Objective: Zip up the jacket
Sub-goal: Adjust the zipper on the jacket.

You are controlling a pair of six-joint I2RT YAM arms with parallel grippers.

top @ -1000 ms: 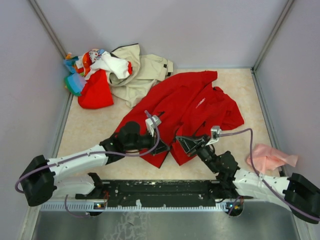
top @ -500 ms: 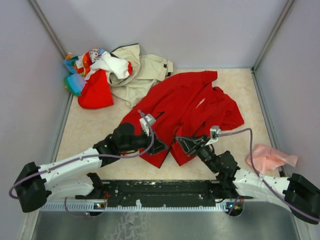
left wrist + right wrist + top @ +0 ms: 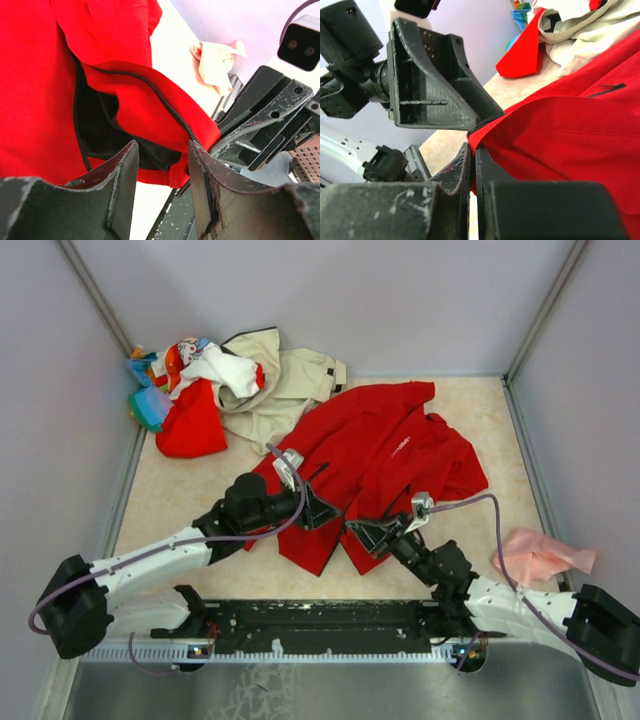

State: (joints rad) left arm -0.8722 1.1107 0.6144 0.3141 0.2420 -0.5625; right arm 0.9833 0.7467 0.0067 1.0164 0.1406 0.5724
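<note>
**Left claw lets go, right one holds the hem**

Spread open mid-table and unzipped, the jacket (image 3: 385,450) has hardly moved since a second ago. The left gripper (image 3: 325,512) has moved farther in and parted its fingers, and the black zip edge now lies just beyond them, ungripped. The right gripper (image 3: 358,532) is clamped on the lower front corner. This looks like a regrip before zipping starts. No container is in view; the clothes pile (image 3: 215,390) sits in the far-left corner.
</note>
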